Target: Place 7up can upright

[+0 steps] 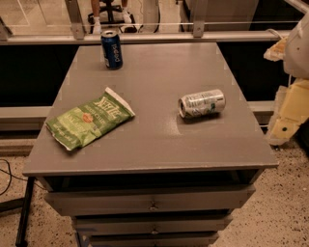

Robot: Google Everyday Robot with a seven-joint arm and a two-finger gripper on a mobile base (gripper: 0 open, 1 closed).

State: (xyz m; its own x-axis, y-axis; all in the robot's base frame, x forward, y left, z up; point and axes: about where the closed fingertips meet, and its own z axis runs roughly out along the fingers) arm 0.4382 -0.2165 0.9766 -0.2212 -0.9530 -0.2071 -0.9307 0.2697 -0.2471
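a grey table top (154, 144) fills most of the view, matte and lightly scuffed, sitting on a cabinet with three drawers (120, 201) stacked below its front edge, each with a small knob at its middle. beneath is a speckled floor (285, 207), and a thin dark cable (7, 174) trails across it at 8 o'clock. past the table's far edge, at 12 o'clock, a pale rail (145, 37) runs the width of the room. beyond it are a brighter floor, a person's legs (95, 12) and the base of an office chair (113, 13).

counted on the top: two cans and one bag, three things in all.

the 7up can (202, 103) lies on its side at 3 o'clock from the table's centre, well inside the right edge. its silver end faces 9 o'clock and its green markings show along the body. the pepsi can (111, 49) stands upright at 11 o'clock near the far edge, well apart from the other can. the one green chip bag (89, 118) lies flat at 9 o'clock, crumpled, with its torn white corner pointing to 1 o'clock.

the gripper (289, 113) shows as pale yellow and white parts off the table at 3 o'clock, against the right border of the view, apart from the 7up can. whether it is released or clenched, i cannot tell.
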